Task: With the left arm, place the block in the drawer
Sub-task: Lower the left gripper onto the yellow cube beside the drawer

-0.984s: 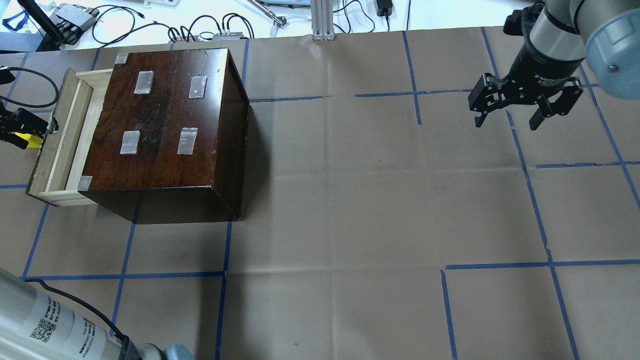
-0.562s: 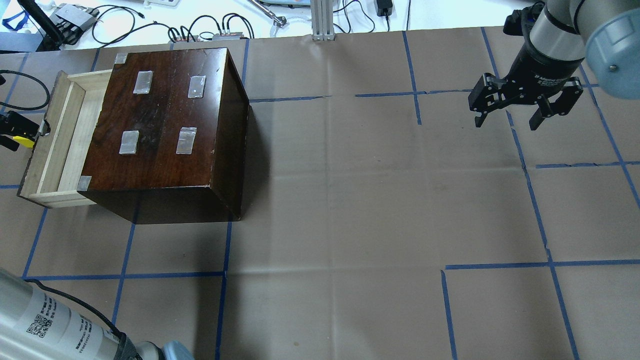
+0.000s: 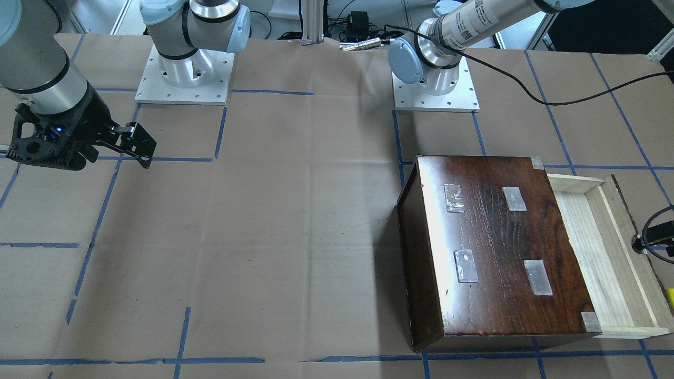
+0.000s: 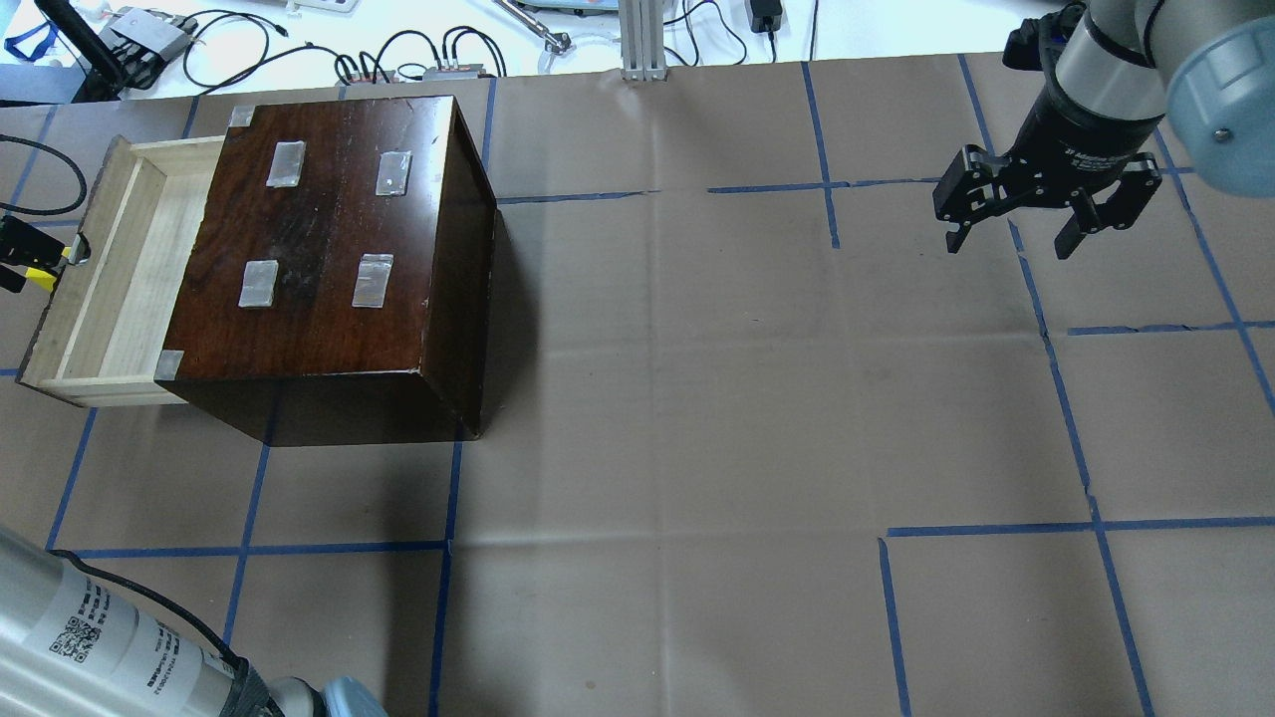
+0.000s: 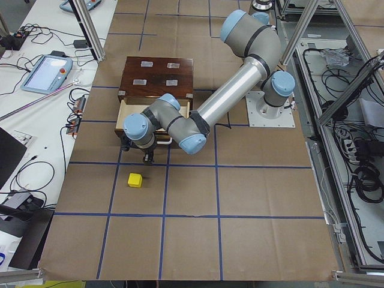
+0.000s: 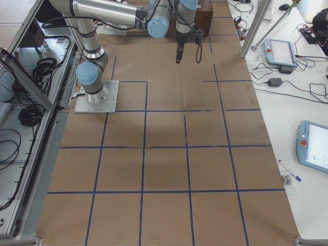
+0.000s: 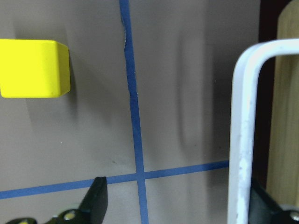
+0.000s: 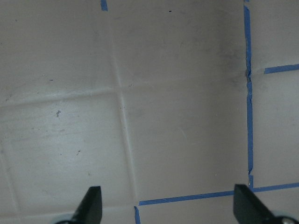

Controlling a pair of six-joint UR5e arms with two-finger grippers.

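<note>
The yellow block (image 7: 33, 68) lies on the paper beyond the drawer front, a short way from my left gripper (image 7: 180, 201); it also shows as a yellow block (image 5: 135, 180) on the floor of the table. The pale wood drawer (image 4: 112, 269) stands pulled out of the dark box (image 4: 329, 239). My left gripper (image 4: 18, 257) is open, with the drawer's white metal handle (image 7: 240, 140) between its fingers, close against one of them. My right gripper (image 4: 1009, 247) hangs open and empty over the far right of the table.
Brown paper with blue tape lines covers the table (image 4: 697, 398). Cables and small devices (image 4: 418, 60) lie along the far edge. The left arm's black cable (image 3: 553, 100) trails over the paper behind the box. Both arm bases (image 3: 184, 68) stand at the robot side.
The drawer has slid further out of the dark box, toward the view's left, with my left gripper moving the same way at the handle. The right arm has not moved.
</note>
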